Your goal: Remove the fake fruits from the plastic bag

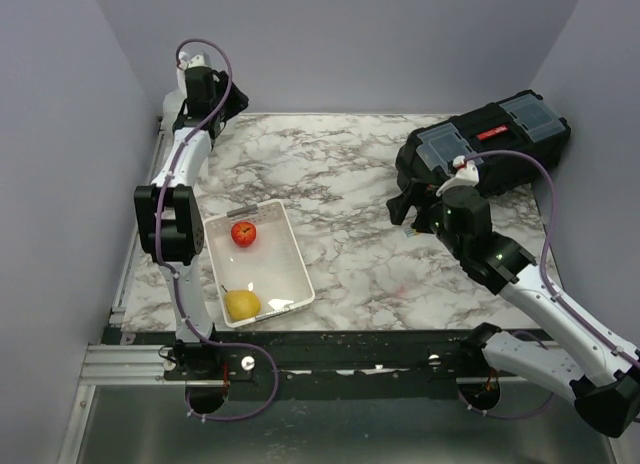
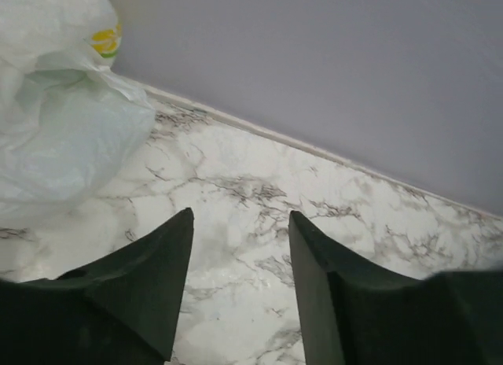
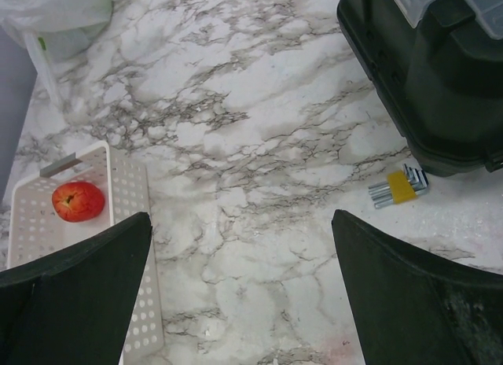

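From above, my left arm (image 1: 183, 159) stretches away from its base into the far left corner of the marble table (image 1: 350, 174), and at that size I cannot tell how its fingers stand. My right gripper (image 1: 402, 212) hangs over the table with a black tool case (image 1: 490, 144) just behind and to the right of it. Well off to its left is a white tray (image 1: 300, 259) holding 1 red apple (image 1: 243, 233) and 1 yellow pear (image 1: 241, 303). Through my left wrist camera, the left gripper (image 2: 241, 215) has its 2 fingers (image 2: 149, 286) parted a little, with only bare marble showing in the gap and nothing pinched. The plastic bag (image 2: 63, 121) lies ahead and to the left of the left finger, crumpled on the table near the wall and apart from both fingers. A yellow and green patch (image 2: 106, 41) shows at its top, and I cannot tell whether any fruit lies inside. Through my right wrist camera, the 2 fingers (image 3: 86, 294) are spread wide with nothing between them. The tray and its apple sit just ahead of the left finger. The bag is far ahead and to the left, at the table's far edge. The tool case is ahead and to the right, and a small set of hex keys (image 3: 398, 186) lies near the case, ahead of the right finger.
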Controlling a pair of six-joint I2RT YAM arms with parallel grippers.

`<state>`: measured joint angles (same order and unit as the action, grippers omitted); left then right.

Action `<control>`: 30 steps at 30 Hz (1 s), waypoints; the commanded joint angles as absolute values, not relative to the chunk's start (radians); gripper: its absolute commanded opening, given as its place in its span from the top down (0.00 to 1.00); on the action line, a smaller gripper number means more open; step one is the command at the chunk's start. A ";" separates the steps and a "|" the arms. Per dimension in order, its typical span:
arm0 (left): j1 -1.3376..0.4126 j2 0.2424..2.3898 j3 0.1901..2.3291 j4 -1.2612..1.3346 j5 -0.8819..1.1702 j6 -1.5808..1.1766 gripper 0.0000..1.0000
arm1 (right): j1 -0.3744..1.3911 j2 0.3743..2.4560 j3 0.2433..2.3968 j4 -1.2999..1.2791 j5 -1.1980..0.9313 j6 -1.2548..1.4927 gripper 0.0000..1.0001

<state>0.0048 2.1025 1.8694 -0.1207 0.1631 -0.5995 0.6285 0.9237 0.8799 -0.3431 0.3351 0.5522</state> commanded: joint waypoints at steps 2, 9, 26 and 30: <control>0.003 2.091 1.939 -0.196 -0.205 -0.574 0.16 | 0.631 0.899 0.882 -0.381 0.305 0.559 0.00; 0.004 2.222 2.008 -0.026 -0.497 -0.545 0.01 | 0.632 0.864 0.898 -0.407 0.333 0.544 0.00; 0.056 2.294 1.990 -0.049 -0.305 -0.782 0.63 | 0.632 0.890 0.961 -0.454 0.344 0.538 0.00; 0.051 2.270 1.949 -0.029 -0.228 -0.775 0.96 | 0.632 0.881 0.957 -0.451 0.346 0.559 0.00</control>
